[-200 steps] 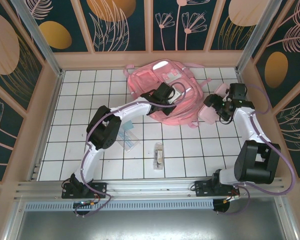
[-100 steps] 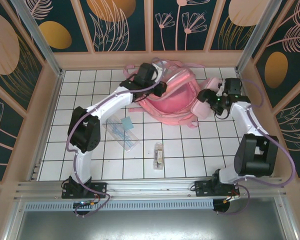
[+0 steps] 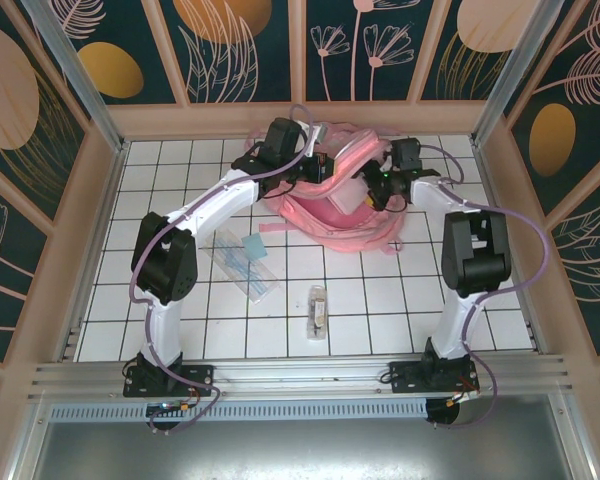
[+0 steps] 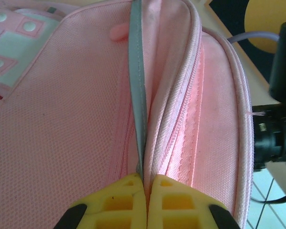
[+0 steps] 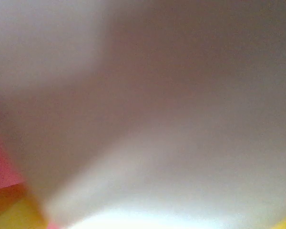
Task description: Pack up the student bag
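clear packet (blue inside) and small wrapped item lie on white tiles.

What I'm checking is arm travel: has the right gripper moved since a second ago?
Yes. In the top view the right gripper has swung left, away from the right aluminium post, and now sits over the student bag.

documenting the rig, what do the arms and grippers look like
The left arm and right arm are alike: white links between bulky black joint housings, on black bases, with a thin lilac cable looping alongside each. The left gripper has yellow finger pads with square recesses, set in black holders.
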`<state>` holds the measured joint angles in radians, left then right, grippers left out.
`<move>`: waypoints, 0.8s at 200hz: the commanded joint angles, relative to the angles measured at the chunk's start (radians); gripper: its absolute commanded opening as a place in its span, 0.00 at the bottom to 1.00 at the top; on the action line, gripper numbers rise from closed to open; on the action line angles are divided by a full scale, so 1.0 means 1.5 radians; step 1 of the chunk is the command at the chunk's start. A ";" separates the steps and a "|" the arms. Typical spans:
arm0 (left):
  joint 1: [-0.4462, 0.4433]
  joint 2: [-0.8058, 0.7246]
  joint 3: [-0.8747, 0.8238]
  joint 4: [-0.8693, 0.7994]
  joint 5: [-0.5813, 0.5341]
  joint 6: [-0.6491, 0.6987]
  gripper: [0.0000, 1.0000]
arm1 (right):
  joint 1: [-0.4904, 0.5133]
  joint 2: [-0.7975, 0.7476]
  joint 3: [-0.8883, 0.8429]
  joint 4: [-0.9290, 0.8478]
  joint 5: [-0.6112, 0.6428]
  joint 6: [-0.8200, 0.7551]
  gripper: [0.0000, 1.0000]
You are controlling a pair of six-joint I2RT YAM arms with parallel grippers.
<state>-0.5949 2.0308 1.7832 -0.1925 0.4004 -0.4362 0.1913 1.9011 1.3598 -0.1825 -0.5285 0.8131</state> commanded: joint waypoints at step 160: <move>-0.002 -0.034 0.016 0.101 0.064 -0.051 0.00 | 0.057 0.095 -0.031 0.285 0.013 0.041 0.49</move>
<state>-0.5945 2.0308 1.7760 -0.1528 0.4282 -0.4999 0.2554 1.9358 1.2102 0.1120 -0.4831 0.8524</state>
